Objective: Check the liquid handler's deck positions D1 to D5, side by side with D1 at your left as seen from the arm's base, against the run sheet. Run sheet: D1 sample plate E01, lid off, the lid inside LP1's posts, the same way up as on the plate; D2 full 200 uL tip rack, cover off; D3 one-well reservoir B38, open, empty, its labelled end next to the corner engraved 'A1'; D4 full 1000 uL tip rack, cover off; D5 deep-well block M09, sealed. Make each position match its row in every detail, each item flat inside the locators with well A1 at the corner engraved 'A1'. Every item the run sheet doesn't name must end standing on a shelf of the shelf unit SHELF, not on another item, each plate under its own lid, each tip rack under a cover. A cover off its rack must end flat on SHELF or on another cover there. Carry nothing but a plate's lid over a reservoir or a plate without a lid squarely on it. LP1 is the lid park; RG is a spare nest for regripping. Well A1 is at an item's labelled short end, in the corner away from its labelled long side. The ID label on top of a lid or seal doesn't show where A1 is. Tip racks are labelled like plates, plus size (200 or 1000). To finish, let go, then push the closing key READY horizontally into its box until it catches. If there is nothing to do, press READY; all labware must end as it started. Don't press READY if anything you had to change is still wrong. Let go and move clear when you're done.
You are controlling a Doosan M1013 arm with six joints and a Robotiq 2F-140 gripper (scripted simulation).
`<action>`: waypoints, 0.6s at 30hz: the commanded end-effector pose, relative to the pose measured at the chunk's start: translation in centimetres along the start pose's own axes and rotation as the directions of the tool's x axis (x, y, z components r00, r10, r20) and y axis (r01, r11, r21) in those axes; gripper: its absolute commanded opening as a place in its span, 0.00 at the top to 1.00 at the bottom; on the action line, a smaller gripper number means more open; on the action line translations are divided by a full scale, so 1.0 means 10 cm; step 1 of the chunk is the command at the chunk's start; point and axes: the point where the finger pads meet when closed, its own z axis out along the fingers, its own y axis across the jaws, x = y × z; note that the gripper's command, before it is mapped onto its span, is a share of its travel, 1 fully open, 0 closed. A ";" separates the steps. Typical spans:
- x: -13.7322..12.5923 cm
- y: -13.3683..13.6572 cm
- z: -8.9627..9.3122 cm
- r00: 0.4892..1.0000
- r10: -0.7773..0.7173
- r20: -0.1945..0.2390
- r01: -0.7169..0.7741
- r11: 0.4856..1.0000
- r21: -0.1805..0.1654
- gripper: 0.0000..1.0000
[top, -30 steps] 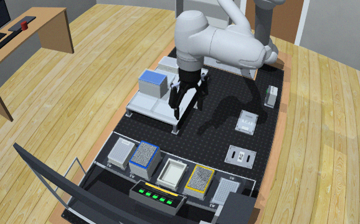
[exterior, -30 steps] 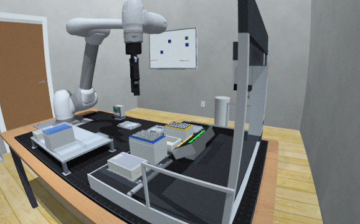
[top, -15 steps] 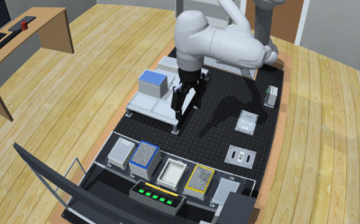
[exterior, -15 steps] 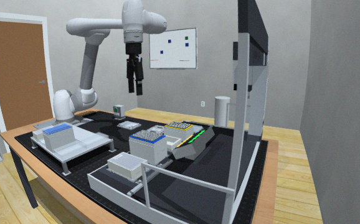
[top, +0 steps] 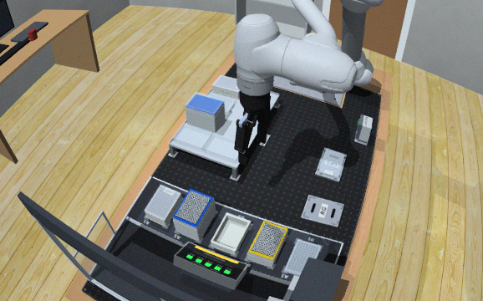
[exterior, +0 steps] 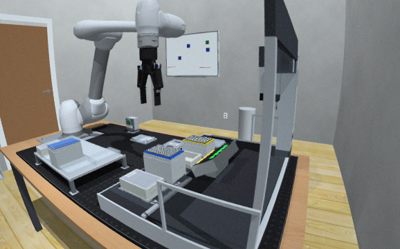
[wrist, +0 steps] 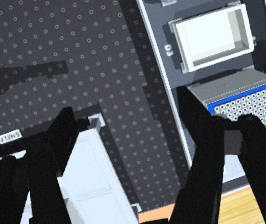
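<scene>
My gripper [top: 251, 150] [exterior: 149, 101] [wrist: 126, 111] is open and empty. It hangs high above the deck-side edge of the white shelf unit [top: 195, 140] [exterior: 93, 159] [wrist: 97, 169]. On the deck row, a white block [top: 163, 205] [exterior: 141, 183] sits at one end. Beside it come a blue-rimmed open tip rack [top: 194, 211] [exterior: 163, 162] [wrist: 250, 106], an open empty reservoir [top: 231, 234] [exterior: 191, 158] [wrist: 213, 36], a yellow-rimmed open tip rack [top: 268, 240] [exterior: 198, 142] and a flat well plate [top: 304, 255]. A clear lid [top: 330, 164] [exterior: 143, 139] lies on the lid park.
A blue-topped covered rack [top: 205, 110] [exterior: 65, 150] stands on the shelf, with a white item [top: 225, 85] behind it. The RG nest [top: 322, 211] and the READY box [top: 363, 127] [exterior: 131, 124] are on the black table. A panel with green lights [top: 210, 265] fronts the deck.
</scene>
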 end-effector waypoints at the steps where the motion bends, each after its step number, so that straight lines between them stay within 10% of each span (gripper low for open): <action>1: 0.00 0.00 -0.01 0.998 -0.070 -0.001 0.070 0.998 -0.002 0.34; 18: 0.00 0.00 -0.01 0.935 -0.356 -0.001 0.356 0.935 -0.002 0.34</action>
